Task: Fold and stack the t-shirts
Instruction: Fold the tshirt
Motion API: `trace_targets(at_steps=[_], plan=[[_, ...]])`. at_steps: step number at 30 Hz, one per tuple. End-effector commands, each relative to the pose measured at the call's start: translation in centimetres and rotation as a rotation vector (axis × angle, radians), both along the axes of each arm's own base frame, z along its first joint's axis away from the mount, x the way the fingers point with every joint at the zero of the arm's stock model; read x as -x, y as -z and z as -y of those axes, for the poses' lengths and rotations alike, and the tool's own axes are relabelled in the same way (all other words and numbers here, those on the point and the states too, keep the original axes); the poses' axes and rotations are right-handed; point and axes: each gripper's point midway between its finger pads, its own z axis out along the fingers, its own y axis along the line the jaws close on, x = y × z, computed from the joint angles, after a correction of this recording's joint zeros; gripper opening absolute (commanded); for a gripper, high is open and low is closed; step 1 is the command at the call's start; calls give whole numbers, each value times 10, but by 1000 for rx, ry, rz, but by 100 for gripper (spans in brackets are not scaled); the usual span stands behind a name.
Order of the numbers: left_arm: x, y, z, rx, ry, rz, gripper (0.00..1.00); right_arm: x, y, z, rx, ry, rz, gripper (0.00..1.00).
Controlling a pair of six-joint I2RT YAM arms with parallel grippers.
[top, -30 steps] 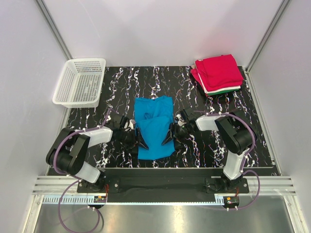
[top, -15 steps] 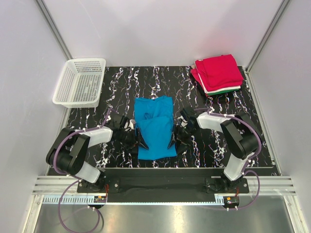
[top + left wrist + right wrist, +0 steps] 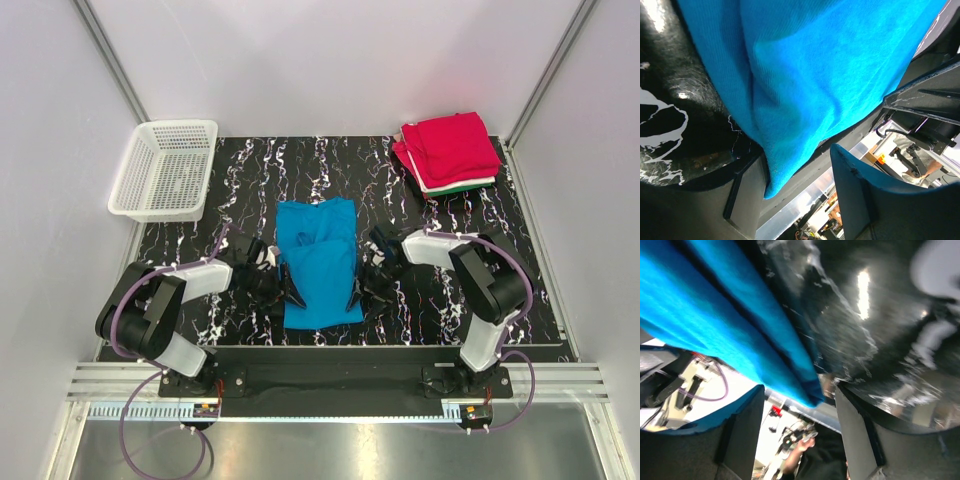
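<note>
At the near edge of the table [image 3: 250, 170], your two arms rise from their bases, bend outward at the elbows and reach low and inward, so that the wrists face each other across the blue t-shirt [image 3: 318, 265].

Your left gripper [image 3: 290, 290] sits at the shirt's left edge with its jaws spread wide. On the left wrist view the left gripper [image 3: 795, 165] has both fingers apart, and a corner of the blue cloth [image 3: 805, 75] hangs between them without being pinched.

Your right gripper [image 3: 355, 292] mirrors it at the shirt's right edge, also wide apart. On the right wrist view the right gripper [image 3: 799, 392] shows a clear gap between the fingers. The blue hem [image 3: 715, 315] runs just ahead of the tips over the black marbled surface, and nothing is clamped. Whether the tips touch the cloth you cannot tell from these views.

The blue t-shirt lies flat in the middle of the table as a long strip running away from you, with a second layer folded over its near half.

Farther back on the right, the folded t-shirts [image 3: 448, 150] sit in a neat stack in the far corner, red on top with white and green edges showing beneath. On the far left stands a white mesh basket [image 3: 165, 168], well apart from the shirts.
</note>
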Motion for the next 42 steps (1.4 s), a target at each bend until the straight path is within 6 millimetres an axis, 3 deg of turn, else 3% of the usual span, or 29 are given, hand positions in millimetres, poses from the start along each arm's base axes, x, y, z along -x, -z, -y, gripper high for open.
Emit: trace_targets(at_steps=[1, 8, 15, 18, 27, 36, 42], plan=[[21, 44, -37, -237, 13, -22, 59, -11, 26, -9, -4, -20, 74, 65], [19, 42, -37, -239, 14, -18, 59, -18, 28, -11, -17, -20, 113, 58], [19, 43, -39, -253, 12, -21, 59, -18, 29, -11, -23, -6, 135, 16], [17, 44, -40, -264, 8, -21, 59, -18, 21, -11, -35, -1, 151, 8], [18, 46, -47, -321, 3, -55, 59, -30, -5, -20, -70, 6, 199, 5], [45, 26, -56, -331, 18, -109, 61, -36, -6, -25, -84, -7, 200, 3], [43, 28, -56, -338, 1, -108, 61, -35, -2, -27, -94, -17, 186, 3]])
